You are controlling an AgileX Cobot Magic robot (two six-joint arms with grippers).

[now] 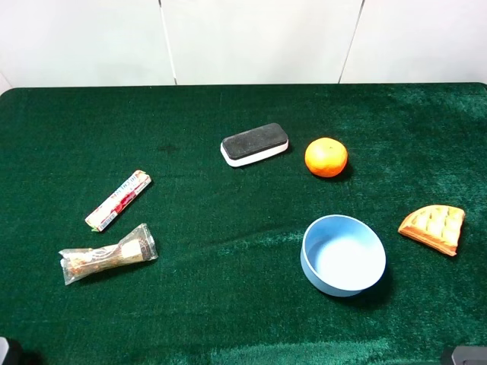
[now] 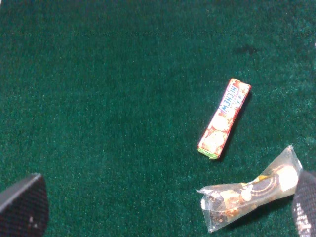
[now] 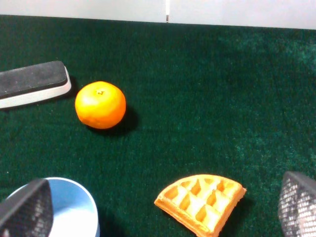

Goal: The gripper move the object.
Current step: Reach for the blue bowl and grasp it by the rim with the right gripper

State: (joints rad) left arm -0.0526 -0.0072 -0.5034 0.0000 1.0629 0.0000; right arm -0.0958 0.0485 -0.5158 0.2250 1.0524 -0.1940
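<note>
The light blue bowl [image 1: 343,255] stands upright and empty on the green cloth, right of centre and near the front. Part of its rim shows in the right wrist view [image 3: 74,210], beside one fingertip. My right gripper [image 3: 163,210] is open and empty, its fingertips [image 3: 27,207] wide apart, hovering above the cloth short of the bowl and the waffle. My left gripper [image 2: 163,212] is open and empty, its fingertips [image 2: 22,207] wide apart over the left side of the table. In the exterior high view only small bits of the arms show at the bottom corners.
An orange [image 1: 326,157] and a black-and-white eraser [image 1: 255,144] lie behind the bowl. A waffle piece [image 1: 434,227] lies to its right. A candy stick pack [image 1: 118,200] and a clear snack wrapper [image 1: 108,254] lie at the left.
</note>
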